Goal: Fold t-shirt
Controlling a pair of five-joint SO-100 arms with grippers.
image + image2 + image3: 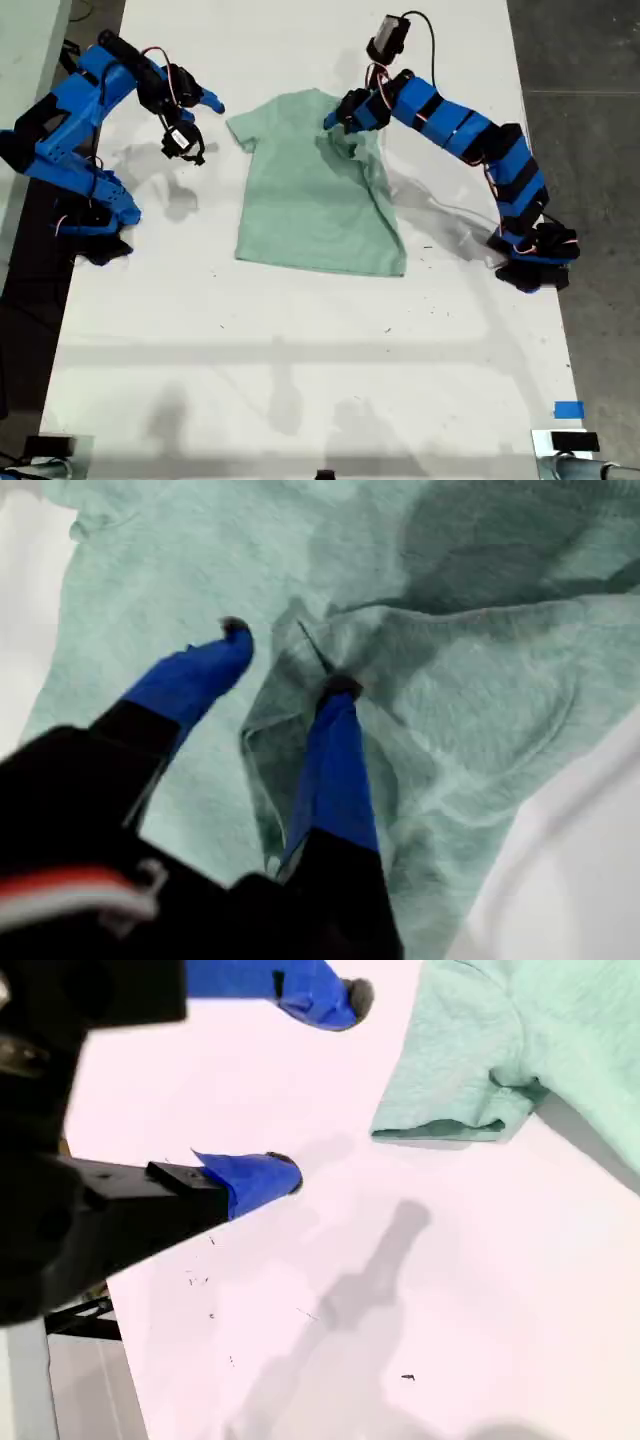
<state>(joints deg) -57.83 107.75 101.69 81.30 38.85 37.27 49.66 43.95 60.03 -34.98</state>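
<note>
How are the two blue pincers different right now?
My first pincer is down on the t-shirt, one finger pressing into bunched cloth; my second pincer hangs over the bare white table, beside a sleeve, touching nothing. In the exterior view the first is on the right, the second on the left. Both are open.

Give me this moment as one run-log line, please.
t-shirt: flat, one sleeve bunched | my first gripper: open on bunched cloth | my second gripper: open, off shirt
</note>
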